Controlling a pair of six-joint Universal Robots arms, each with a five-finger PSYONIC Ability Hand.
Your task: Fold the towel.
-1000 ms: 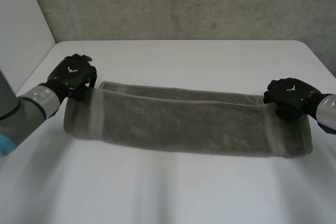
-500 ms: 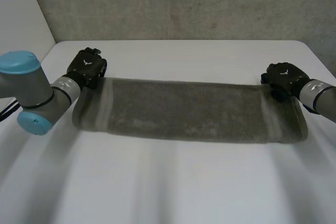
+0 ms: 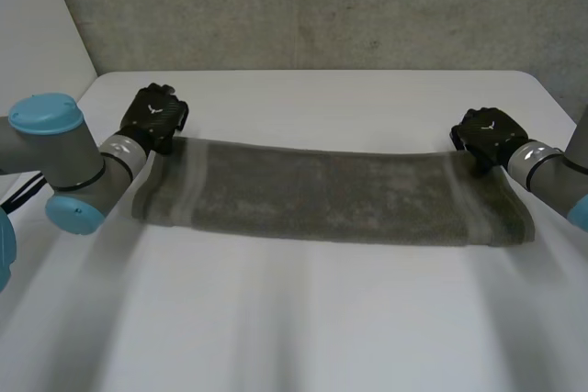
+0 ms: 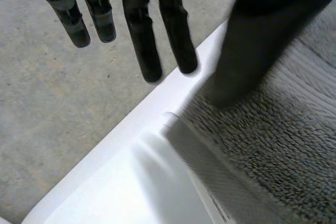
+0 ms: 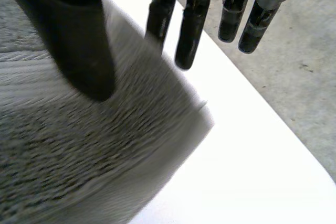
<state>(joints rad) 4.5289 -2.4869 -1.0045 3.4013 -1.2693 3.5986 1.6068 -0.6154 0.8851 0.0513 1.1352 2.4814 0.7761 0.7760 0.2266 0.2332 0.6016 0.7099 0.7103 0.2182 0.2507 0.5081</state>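
A second ago the towel [image 3: 331,195] showed a strip of its lower layer beyond the raised upper one; now the upper layer covers it, far edges together, and the towel lies lower on the worktop [image 3: 322,319] as one narrower band. The left hand [image 3: 154,117] and the right hand [image 3: 482,133] have both moved away from the robot to the far corners. The left arm [image 3: 64,158] has swung in, its blue-capped joint now showing.

Towel [image 3: 322,195] far corners covered by left hand [image 3: 154,117] and right hand [image 3: 484,133], arms cut off at edges
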